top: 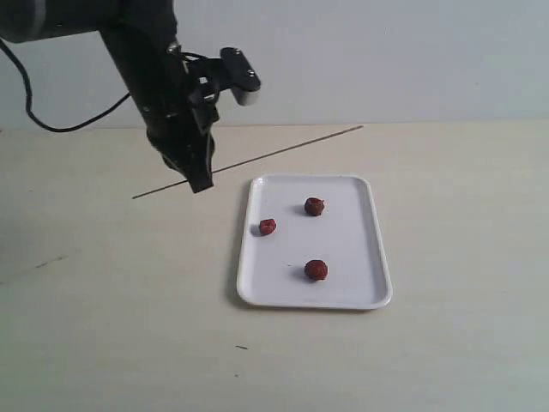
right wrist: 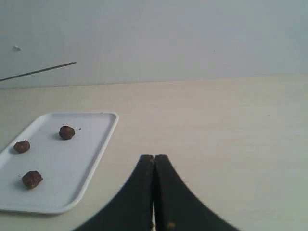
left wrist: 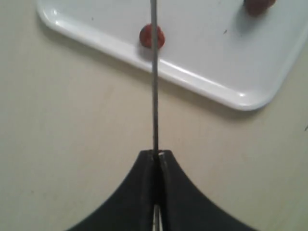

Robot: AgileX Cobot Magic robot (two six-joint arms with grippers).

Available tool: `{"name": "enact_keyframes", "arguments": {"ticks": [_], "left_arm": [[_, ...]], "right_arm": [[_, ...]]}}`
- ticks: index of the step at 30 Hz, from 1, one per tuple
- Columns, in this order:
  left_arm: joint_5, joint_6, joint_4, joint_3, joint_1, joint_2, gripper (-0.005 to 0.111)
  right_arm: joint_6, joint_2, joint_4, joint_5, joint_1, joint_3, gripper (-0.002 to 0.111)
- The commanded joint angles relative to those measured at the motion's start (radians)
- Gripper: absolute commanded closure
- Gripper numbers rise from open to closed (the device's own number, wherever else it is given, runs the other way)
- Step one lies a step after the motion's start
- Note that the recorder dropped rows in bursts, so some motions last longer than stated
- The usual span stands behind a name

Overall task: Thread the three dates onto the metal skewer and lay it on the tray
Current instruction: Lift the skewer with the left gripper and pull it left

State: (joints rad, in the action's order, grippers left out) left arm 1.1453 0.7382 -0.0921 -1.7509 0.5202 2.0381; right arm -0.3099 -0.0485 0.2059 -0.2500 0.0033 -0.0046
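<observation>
In the exterior view my left gripper (top: 199, 176) hangs over the pale surface (top: 103, 326), just left of the tray (top: 352, 232), pinched tight on the metal skewer (top: 283, 151). The skewer runs at a slant, a short end sticking out to the lower left of the gripper and the long end reaching up and to the right, past the tray's far edge. The three dates (top: 315, 206) lie loose and apart on the tray: one near the far side, one by the left rim, one toward the near side. None of them is on the skewer. I can't see my right gripper here. In the left wrist view the gripper (left wrist: 156, 154) is clamped on the skewer (left wrist: 154, 96), which crosses in front of one date (left wrist: 152, 36) near the tray's rim (left wrist: 192, 79). A second date (left wrist: 259, 5) is cut off by the frame edge. In the right wrist view my right gripper (right wrist: 154, 159) is pressed together with nothing in it, above bare surface well off to the side of the tray (right wrist: 72, 159). The dates (right wrist: 67, 132) sit there, and the skewer's tip (right wrist: 43, 71) shows against the wall.
</observation>
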Motion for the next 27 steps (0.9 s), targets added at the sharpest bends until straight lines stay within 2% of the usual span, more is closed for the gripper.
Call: {"name": "enact_keyframes", "arguments": {"ticks": [1, 5, 10, 19, 24, 27], "left_arm": [[-0.034, 0.112, -0.109, 0.083, -0.103, -0.01, 0.107], [-0.14, 0.28, -0.15, 0.168, -0.182, -0.01, 0.107], [-0.151, 0.311, -0.154, 0.183, -0.24, -0.015, 0.107], [-0.112, 0.365, -0.145, 0.236, -0.248, -0.09, 0.107], [-0.188, 0.308, -0.069, 0.305, -0.25, -0.171, 0.107], [-0.203, 0.317, -0.072, 0.344, -0.25, -0.213, 0.107]], "right_arm": [[0.002, 0.004, 0.004, 0.005, -0.006, 0.005, 0.108], [0.002, 0.004, 0.004, 0.005, -0.006, 0.005, 0.108], [0.002, 0.004, 0.004, 0.005, -0.006, 0.005, 0.108], [0.002, 0.004, 0.024, 0.021, -0.006, 0.005, 0.108], [0.0, 0.004, 0.057, 0.11, -0.006, 0.005, 0.108], [-0.01, 0.004, 0.057, 0.191, -0.006, 0.005, 0.108]]}}
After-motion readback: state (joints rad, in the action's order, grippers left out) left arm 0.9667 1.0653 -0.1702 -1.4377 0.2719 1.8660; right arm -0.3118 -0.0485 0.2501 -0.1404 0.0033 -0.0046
